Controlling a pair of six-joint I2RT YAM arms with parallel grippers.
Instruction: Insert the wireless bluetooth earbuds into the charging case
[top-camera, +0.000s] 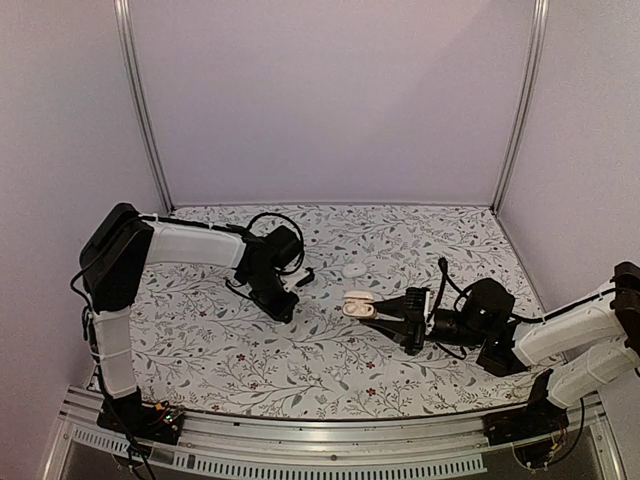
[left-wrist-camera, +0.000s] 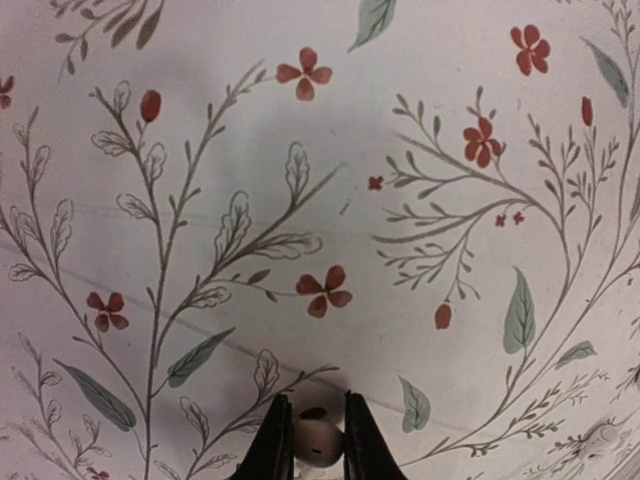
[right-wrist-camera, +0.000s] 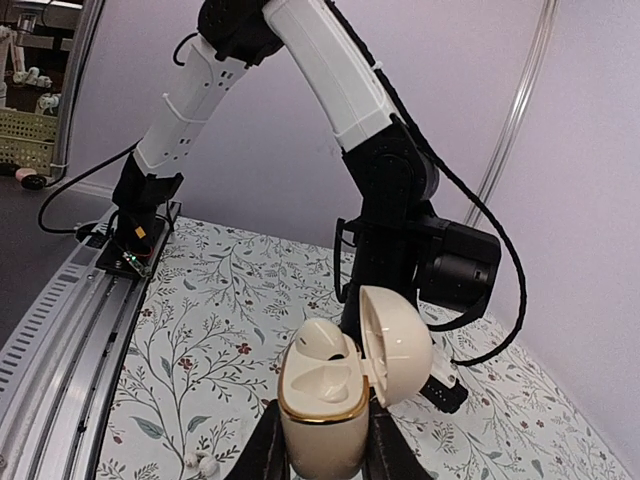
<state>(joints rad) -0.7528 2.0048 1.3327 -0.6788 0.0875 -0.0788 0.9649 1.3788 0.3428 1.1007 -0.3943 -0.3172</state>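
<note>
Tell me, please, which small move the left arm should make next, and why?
Probably lift the left gripper a little and carry it toward the charging case. Its fingers are closed on a small white earbud, while the right gripper holds the case upright and open, a socket facing up. In the top view the two grippers are apart, so that gap must close first.

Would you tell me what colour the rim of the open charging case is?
Gold rim on the charging case, clearest in right wrist view.
</note>
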